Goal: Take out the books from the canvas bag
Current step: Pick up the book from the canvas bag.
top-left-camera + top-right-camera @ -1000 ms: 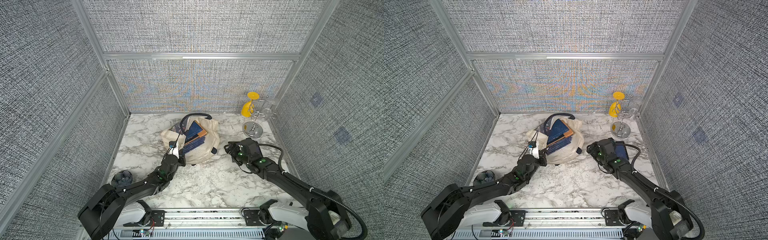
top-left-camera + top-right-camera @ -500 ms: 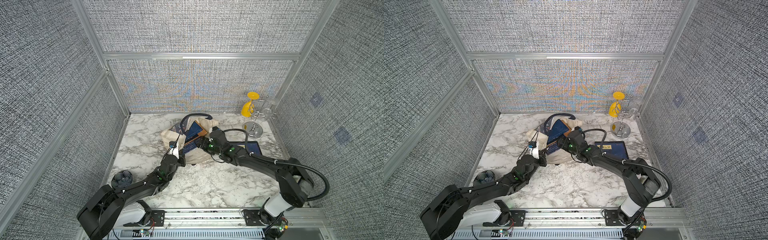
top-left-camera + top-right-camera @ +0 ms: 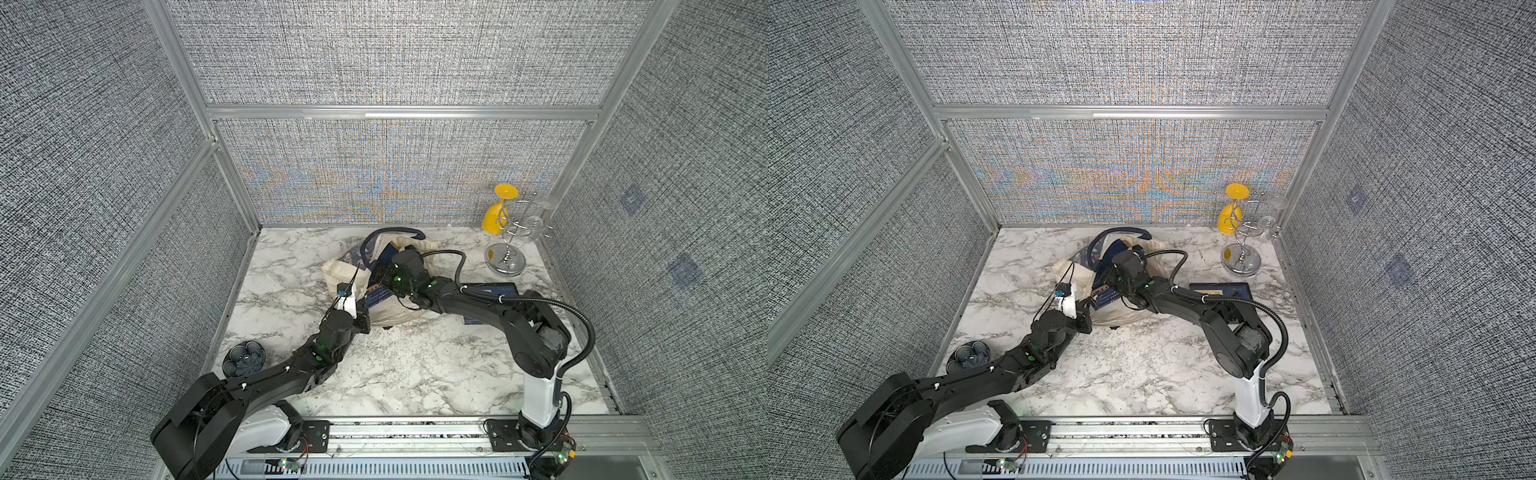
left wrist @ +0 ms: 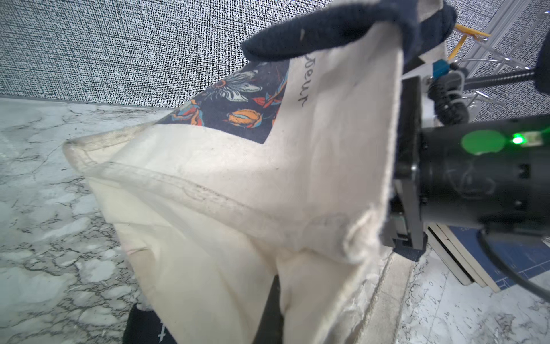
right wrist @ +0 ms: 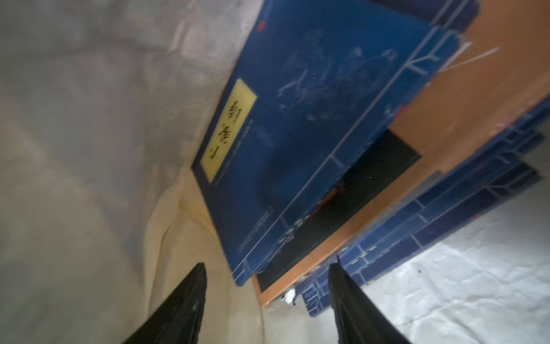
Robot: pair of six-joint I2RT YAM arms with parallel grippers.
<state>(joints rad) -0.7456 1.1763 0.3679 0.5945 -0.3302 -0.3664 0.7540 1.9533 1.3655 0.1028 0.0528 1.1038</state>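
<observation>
Holding the canvas bag (image 4: 226,190) open, the left gripper (image 3: 362,312) is clamped on its rim so the books (image 5: 300,125) inside can be reached; the right gripper (image 5: 268,277) is spread, seemingly empty, around their corner.

The right end effector (image 3: 384,280) sits at the canvas bag (image 3: 399,316) mouth, over the books (image 3: 380,296); another book (image 3: 496,288) lies right on the worktop (image 3: 415,365).
</observation>
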